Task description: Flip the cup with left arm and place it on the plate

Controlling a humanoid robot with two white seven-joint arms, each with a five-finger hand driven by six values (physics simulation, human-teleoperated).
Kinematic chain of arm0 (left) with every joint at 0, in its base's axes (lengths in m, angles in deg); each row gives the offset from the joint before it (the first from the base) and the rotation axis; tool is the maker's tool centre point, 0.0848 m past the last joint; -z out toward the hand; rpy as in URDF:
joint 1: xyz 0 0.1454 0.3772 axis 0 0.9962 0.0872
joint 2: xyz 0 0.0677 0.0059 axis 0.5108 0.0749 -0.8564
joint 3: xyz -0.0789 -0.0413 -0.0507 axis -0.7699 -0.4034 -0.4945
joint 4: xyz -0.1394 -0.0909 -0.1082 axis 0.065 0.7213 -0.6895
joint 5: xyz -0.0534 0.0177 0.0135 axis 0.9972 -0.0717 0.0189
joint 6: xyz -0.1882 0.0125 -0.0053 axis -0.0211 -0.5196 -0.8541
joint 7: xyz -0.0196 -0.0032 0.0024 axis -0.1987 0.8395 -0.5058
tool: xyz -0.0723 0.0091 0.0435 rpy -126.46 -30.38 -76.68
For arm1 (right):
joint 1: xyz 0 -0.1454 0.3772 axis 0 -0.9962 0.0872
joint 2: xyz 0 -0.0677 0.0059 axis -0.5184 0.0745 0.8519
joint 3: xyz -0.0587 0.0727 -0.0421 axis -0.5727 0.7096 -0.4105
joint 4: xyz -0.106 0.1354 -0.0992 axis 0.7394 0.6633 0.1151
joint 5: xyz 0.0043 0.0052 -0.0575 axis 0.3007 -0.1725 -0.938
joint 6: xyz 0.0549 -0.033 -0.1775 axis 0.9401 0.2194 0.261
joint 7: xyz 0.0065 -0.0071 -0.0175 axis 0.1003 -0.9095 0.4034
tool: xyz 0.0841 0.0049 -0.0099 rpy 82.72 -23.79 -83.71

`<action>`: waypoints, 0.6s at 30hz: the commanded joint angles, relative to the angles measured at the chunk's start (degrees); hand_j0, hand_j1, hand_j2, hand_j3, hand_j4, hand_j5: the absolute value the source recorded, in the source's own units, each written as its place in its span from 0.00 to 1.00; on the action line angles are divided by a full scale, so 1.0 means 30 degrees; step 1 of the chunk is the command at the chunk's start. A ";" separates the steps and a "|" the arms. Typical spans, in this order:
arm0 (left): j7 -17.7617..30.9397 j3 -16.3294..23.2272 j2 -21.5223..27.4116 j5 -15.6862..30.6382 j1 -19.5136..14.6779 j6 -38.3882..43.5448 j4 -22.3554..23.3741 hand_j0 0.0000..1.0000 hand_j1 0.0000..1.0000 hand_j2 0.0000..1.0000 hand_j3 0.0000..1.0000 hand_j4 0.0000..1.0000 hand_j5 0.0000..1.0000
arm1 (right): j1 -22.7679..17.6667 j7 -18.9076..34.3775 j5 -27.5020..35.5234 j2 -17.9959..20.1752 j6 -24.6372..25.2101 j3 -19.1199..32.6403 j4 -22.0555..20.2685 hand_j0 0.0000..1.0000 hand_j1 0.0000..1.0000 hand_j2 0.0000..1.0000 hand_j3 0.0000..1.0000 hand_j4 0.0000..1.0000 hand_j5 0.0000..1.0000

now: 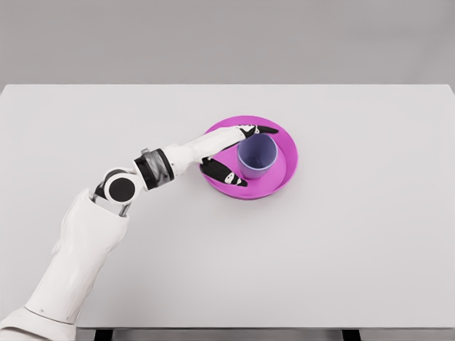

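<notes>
**A:** When you froze the feed, where was the left hand [229, 150]?

**B:** You had it reaching out over the near-left part of the plate [286, 145], with its arm coming in from the lower left across the table [355, 249]. The wrist sat just off the plate's left rim.

**A:** And the cup [257, 155]?

**B:** It stood upright on the plate, mouth up, right in the gap between the thumb and the other fingers. You could see down into its open top.

**A:** Was the hand gripping it?

**B:** No, the hand looked spread. Its upper fingers [257, 130] ran along the far side of the cup, just beyond the rim, and the thumb [226, 174] lay on the near side, pointing along the plate's floor. Both were close beside the cup, but a sliver of pink showed between the thumb and the cup's wall. Whether the far fingers brushed the rim, you couldn't tell from the head view.

**A:** So the cup sat between the digits, not clamped?

**B:** Yes, flanked by them, resting on the plate by its own base.
</notes>
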 commanded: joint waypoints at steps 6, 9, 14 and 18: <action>-0.0009 -0.0231 0.0014 0.0164 -0.0029 0.0000 -0.0191 1.00 1.00 1.00 1.00 1.00 1.00 | 0.0000 0.0003 0.0002 0.0000 0.0004 0.0001 0.0000 1.00 1.00 1.00 1.00 1.00 1.00; -0.0009 -0.0231 0.0043 0.0164 -0.0029 0.0000 -0.0161 1.00 1.00 1.00 1.00 1.00 1.00 | 0.0029 0.0003 0.0002 0.0000 0.0004 0.0001 0.0000 1.00 1.00 1.00 1.00 1.00 1.00; -0.0009 -0.0231 0.0073 0.0164 -0.0029 0.0000 -0.0191 1.00 1.00 1.00 1.00 1.00 1.00 | 0.0000 0.0003 0.0002 0.0000 -0.0025 0.0001 0.0000 1.00 1.00 1.00 1.00 1.00 1.00; -0.0009 -0.0231 0.0102 0.0164 -0.0029 -0.0029 -0.0191 1.00 1.00 1.00 1.00 1.00 1.00 | 0.0000 0.0003 0.0002 0.0000 0.0004 0.0001 0.0000 1.00 1.00 1.00 1.00 1.00 1.00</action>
